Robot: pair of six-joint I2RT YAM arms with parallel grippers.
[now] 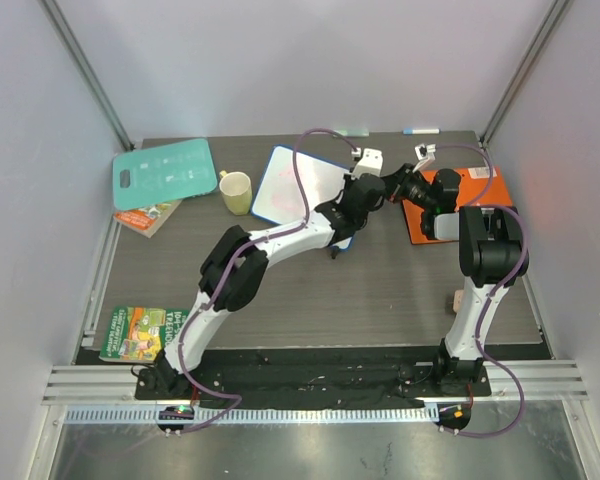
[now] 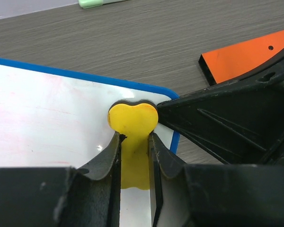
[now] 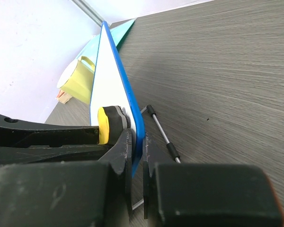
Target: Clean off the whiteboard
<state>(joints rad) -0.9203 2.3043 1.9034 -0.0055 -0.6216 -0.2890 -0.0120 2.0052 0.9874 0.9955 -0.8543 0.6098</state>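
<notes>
The whiteboard (image 1: 295, 180), white with a blue frame, stands tilted at the table's back middle. Its face (image 2: 47, 118) carries faint pink-red smears. My left gripper (image 2: 134, 138) is shut on a yellow eraser (image 2: 132, 118), which presses flat on the board near its right corner. From above, that gripper (image 1: 352, 200) sits over the board's right edge. My right gripper (image 3: 137, 137) is shut on the board's blue frame (image 3: 132, 111), its fingers on either side of the edge. The eraser's yellow back and dark pad (image 3: 109, 124) show just left of those fingers. In the top view the right gripper (image 1: 388, 187) meets the board's right corner.
An orange folder (image 1: 465, 195) lies under the right arm. A yellow-green mug (image 1: 237, 192) stands left of the board, with a teal cutting board (image 1: 165, 172) and a book (image 1: 145, 216) beyond it. Another book (image 1: 140, 333) lies front left. The board's wire foot (image 3: 161, 130) rests on the table.
</notes>
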